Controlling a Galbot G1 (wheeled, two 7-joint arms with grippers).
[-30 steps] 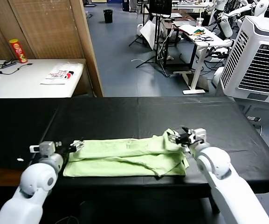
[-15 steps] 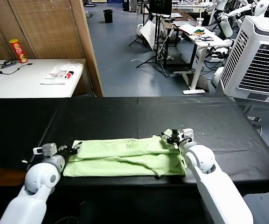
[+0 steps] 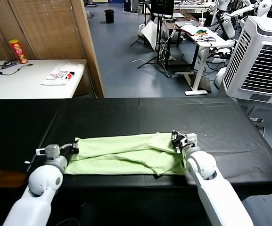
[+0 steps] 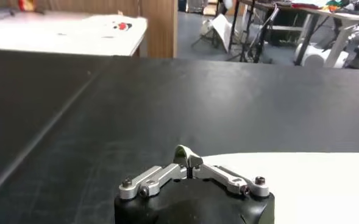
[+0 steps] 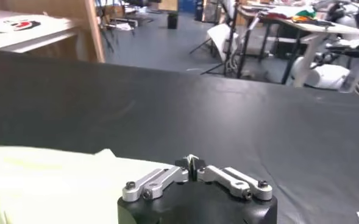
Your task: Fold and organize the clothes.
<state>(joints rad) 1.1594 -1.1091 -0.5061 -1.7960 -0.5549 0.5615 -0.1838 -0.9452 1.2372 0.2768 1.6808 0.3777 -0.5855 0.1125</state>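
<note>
The clothes are one pale green shirt [image 3: 126, 153], folded into a long strip across the near part of the black table [image 3: 140, 113]. At the strip's left end, my left gripper [image 3: 73, 147] is shut on a corner of it. The left wrist view shows a small fold of green cloth pinched in that gripper [image 4: 188, 159], with the rest of the shirt [image 4: 313, 182] lying beside it. My right gripper [image 3: 177, 139] is shut on the shirt's far right corner. In the right wrist view a thin sliver of cloth sits between that gripper's [image 5: 192, 164] pads, next to the shirt [image 5: 45, 182].
A white side table [image 3: 27, 82] at the back left holds a printed packet [image 3: 60, 74], a red can [image 3: 18, 51] and cables. A wooden partition [image 3: 86, 47] stands behind the black table, and a white air cooler [image 3: 263, 61] stands at the right.
Both grippers have gone from open to shut on the shirt's two ends. The bunched right end of the shirt now lies flatter.
</note>
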